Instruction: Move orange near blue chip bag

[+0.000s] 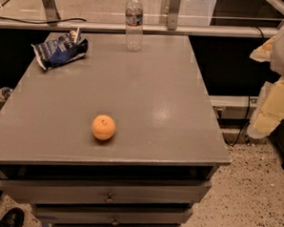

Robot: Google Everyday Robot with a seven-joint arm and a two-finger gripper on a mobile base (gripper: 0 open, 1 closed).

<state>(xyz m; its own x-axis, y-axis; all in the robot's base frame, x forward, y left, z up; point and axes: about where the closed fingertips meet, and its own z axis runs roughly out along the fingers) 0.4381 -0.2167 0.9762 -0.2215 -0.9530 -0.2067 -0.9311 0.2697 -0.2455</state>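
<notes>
- The gripper (270,107), cream and blocky, hangs at the right edge of the view, beyond the table's right side; it is open.
- The orange (103,127), round and finely dimpled, sits near the front edge of the smooth grey table (158,83).
- The bag (59,50), crumpled dark-blue foil, lies at the far left corner, well apart from the orange.
- A clear plastic bottle (134,22) stands upright at the far edge, right of the bag.
- Grey drawers (104,192) sit under the top.
</notes>
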